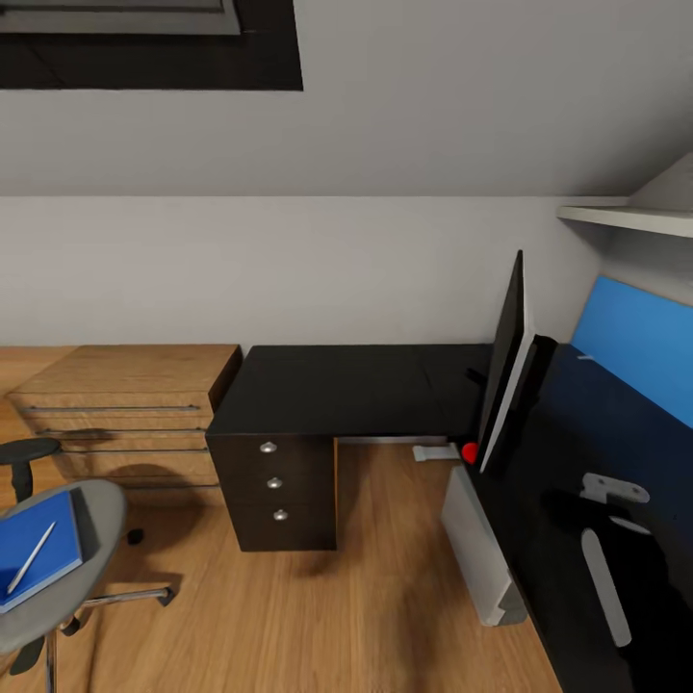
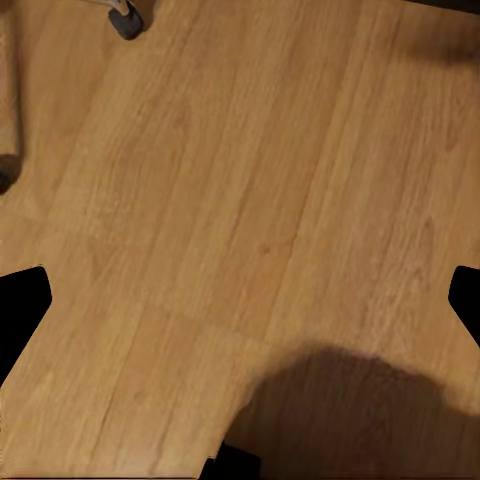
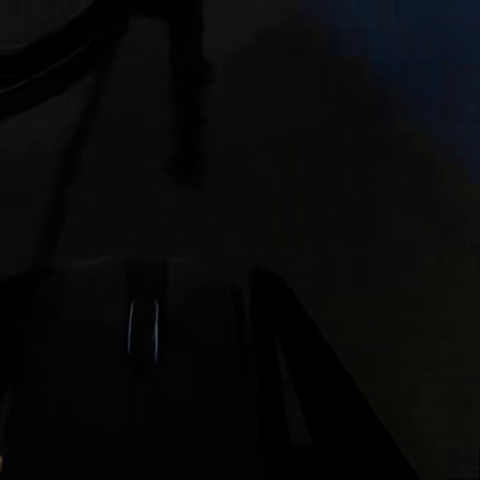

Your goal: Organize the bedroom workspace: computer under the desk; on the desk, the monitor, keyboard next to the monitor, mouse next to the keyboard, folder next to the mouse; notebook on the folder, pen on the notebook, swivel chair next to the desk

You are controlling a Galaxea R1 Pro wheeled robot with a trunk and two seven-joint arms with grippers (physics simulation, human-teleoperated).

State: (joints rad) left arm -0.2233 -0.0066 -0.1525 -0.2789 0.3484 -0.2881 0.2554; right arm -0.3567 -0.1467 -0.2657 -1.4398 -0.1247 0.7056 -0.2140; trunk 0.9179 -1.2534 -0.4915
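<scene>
Bedroom corner, pale walls, wood plank floor (image 1: 385, 597). Black L-shaped desk (image 1: 346, 385) ran along the far wall and down the right side, blue back panel at right; an oak chest of drawers (image 1: 125, 404) stood to its left.

Monitor (image 1: 505, 361) stood on the desk at the corner, edge-on to the head camera, red light low at its near corner. A pale grey slab (image 1: 476, 544) leaned on the floor against the desk's right wing; probably the computer, not certain. Swivel chair (image 1: 58, 568) sat near left, well apart from the desk, with the blue folder (image 1: 38, 553) on its seat, the shadowed grey seat (image 1: 87, 525) showing at the folder's right side, and the pen (image 1: 31, 558) lying on the folder.

Judgement: monitor placement looked done; folder, notebook, pen and chair all remained. Keyboard and mouse not identified.

Left wrist view looked down on bare floor, fingertip corners (image 2: 22, 305) at opposite edges, so left jaws spread wide, holding nothing, folder well off. Right wrist view too dark: right jaws cannot tell.
</scene>
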